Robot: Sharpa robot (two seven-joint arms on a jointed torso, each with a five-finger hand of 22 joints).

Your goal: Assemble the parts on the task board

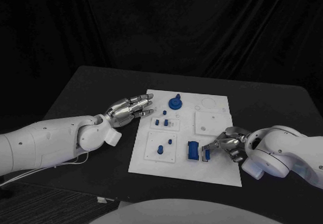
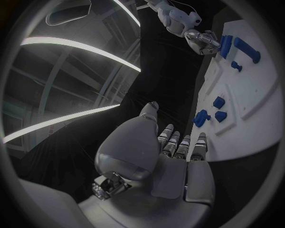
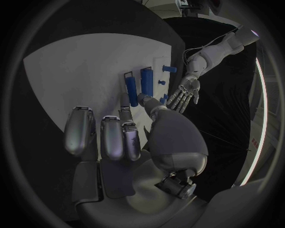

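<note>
A black tabletop (image 1: 91,85) carries a white task board (image 1: 223,171) at its middle. Two white arms reach in from opposite sides. The left hand (image 1: 128,110) hovers just off the board's left edge, its fingers (image 2: 178,142) extended and slightly apart, holding nothing. The right hand (image 1: 228,144) sits over the board's right side, near its front, its fingers (image 3: 113,135) bent down beside a long blue block (image 1: 193,151), pinching a narrower blue block. Smaller blue parts stand on the board: a round knobbed piece (image 1: 176,102) near the far edge, two short pegs (image 1: 161,122) at the middle left, and a peg (image 1: 160,151) on the front left plate.
</note>
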